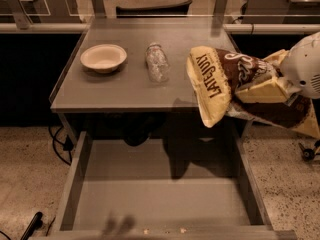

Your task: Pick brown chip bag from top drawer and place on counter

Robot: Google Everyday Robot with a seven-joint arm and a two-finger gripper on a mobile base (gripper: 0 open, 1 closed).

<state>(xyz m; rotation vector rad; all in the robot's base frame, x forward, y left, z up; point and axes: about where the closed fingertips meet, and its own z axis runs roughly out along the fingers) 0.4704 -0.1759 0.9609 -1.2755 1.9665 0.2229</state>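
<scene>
**Chip bag held aloft at the counter's right corner**

The gripper (265,90) is at the right of the view, its fingers (250,93) clamped on the brown chip bag (224,75). The bag hangs tilted, with its cream "Late July" edge facing left, over the front-right corner of the counter (125,86). It is well above the top drawer (70,184), which stands open below. On the counter sit a pale bowl (103,57) and, just beside it, a clear bottle (157,62) lying on its side.

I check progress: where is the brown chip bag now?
In the camera view the brown chip bag is in the air at the right, held by the gripper, at the near right corner of the counter, above the top drawer.
</scene>
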